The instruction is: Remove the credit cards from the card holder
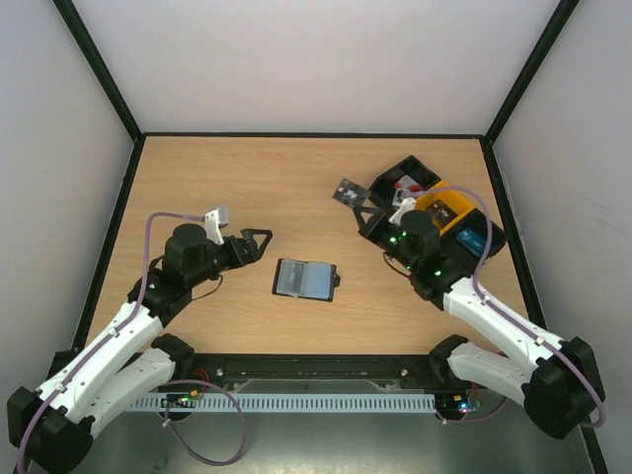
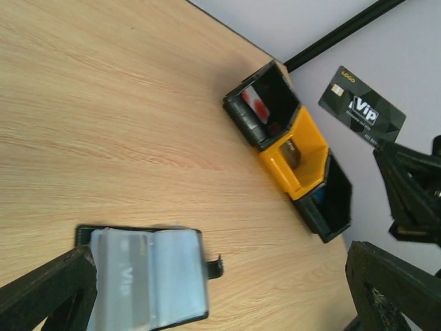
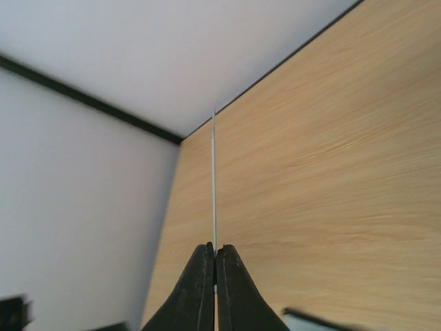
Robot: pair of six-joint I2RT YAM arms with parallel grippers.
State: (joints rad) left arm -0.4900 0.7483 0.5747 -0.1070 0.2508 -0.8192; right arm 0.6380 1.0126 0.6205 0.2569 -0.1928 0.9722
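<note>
The black card holder [image 1: 304, 279] lies open and flat at the table's middle, its pale clear sleeves up; in the left wrist view the card holder [image 2: 148, 283] shows a grey "Vip" card [image 2: 127, 286] inside a sleeve. My left gripper [image 1: 259, 245] stands open just left of it, holding nothing, its jaws wide on either side in the left gripper's [image 2: 219, 276] own view. My right gripper [image 1: 359, 205] is shut on a dark "Vip" credit card [image 1: 346, 192], held up in the air [image 2: 362, 107]. That card shows edge-on [image 3: 213, 179] above the right gripper [image 3: 215, 248].
Three open bins stand in a row at the back right: a black bin [image 1: 403, 178] holding a white card with a red mark [image 2: 258, 103], a yellow bin [image 1: 444, 209], and another black bin [image 1: 474, 237]. Black-framed walls enclose the table.
</note>
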